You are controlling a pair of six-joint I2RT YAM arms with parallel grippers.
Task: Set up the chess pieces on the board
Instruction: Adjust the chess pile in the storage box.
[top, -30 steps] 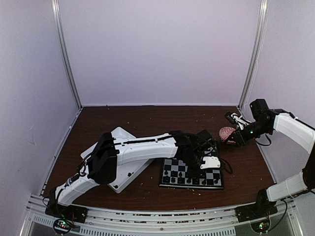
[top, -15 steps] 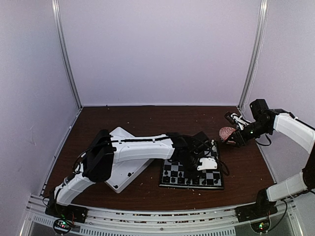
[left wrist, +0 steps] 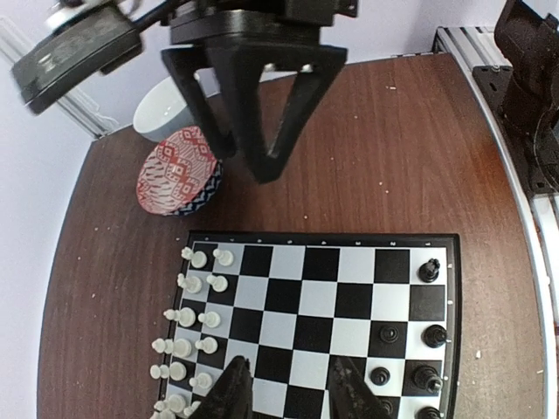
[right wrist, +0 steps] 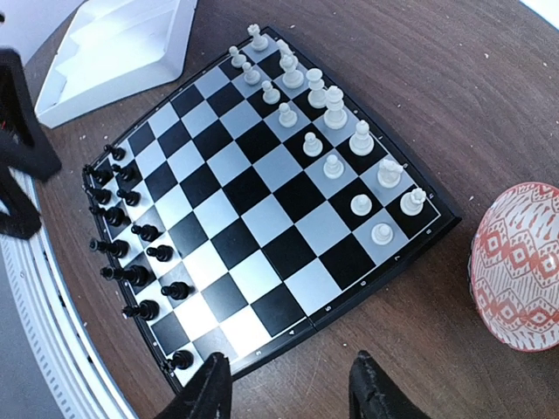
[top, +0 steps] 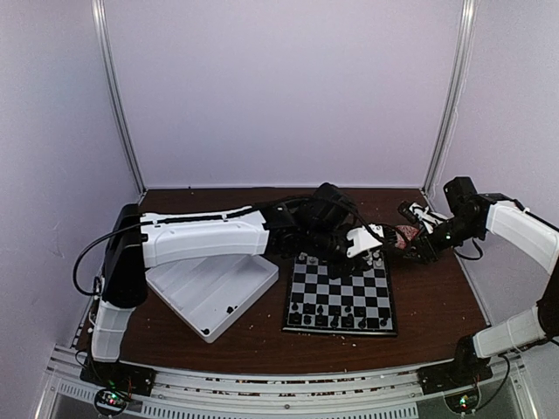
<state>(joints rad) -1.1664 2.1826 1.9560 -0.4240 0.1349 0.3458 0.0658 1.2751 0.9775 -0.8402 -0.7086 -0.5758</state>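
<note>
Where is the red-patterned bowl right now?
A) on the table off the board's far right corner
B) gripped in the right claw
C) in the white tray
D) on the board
A: the red-patterned bowl rests on the table just off the board corner, and the right claw is open, apart from it.

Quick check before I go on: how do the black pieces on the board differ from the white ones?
Colour: the black pieces are dark, the white pieces pale.
Side: black lines the edge of the board nearer the arms' bases, white the far edge.
Completeness: white stands in two even rows, while black's rows show gaps toward one corner.
Shared: both sets sit on squares at opposite edges, with the middle squares bare.
</note>
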